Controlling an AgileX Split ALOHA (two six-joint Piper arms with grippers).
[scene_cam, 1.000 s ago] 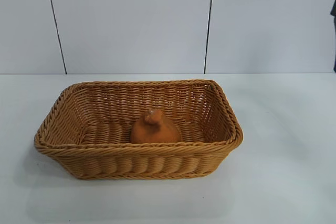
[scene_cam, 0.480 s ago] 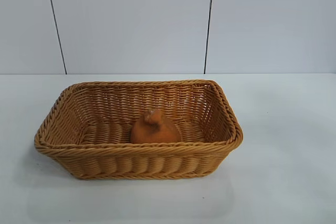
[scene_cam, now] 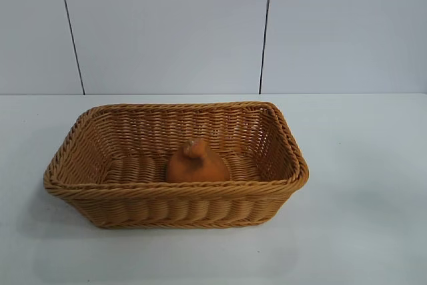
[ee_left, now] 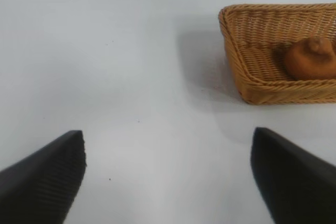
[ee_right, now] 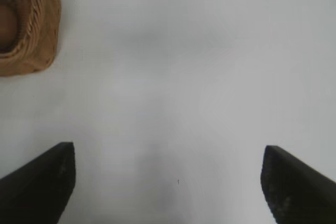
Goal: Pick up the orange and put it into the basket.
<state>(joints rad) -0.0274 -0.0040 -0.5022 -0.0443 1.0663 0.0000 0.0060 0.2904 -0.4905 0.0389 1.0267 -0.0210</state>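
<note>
Hands (ee_left: 168, 174) apart; knobby matte orange (scene_cam: 197, 163) in woven basket (scene_cam: 173, 195).

a big white table (scene_cam: 360, 165) fills the room in front of the grey wall. one thing sits right on it: the basket (scene_cam: 73, 165), a brown woven one with a twisty rim. it sits flat near the middle, a bit to the left. its soft shadow falls on the white top beside it. the table top is smooth with a few tiny dark specks.
</note>
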